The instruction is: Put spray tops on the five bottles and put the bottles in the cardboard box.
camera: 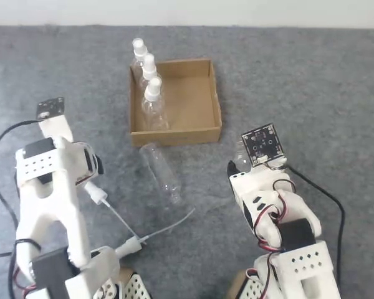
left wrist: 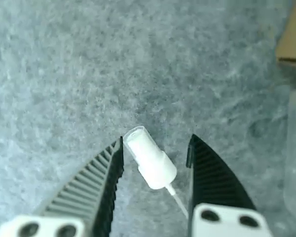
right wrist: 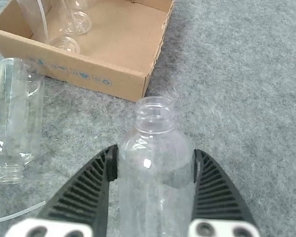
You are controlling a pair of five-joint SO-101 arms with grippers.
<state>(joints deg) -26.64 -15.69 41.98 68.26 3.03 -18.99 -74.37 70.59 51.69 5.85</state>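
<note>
My left gripper (left wrist: 155,143) stands open over the grey carpet, its fingers on either side of a white spray top (left wrist: 150,158) whose thin tube trails back between them. One finger touches the top's cap; the other stands apart from it. The same spray top (camera: 96,192) lies by the left arm. My right gripper (right wrist: 154,155) is shut on a clear uncapped bottle (right wrist: 155,163), its neck pointing toward the cardboard box (right wrist: 93,74). A second uncapped bottle (camera: 162,173) lies on its side in front of the box (camera: 174,135). Three capped bottles (camera: 154,103) stand along the box's left wall.
Another spray top (camera: 128,247) lies near the left arm's base, its long tube curving across the carpet toward the right arm. The right half of the box is bare cardboard. Open carpet stretches to the box's right and left.
</note>
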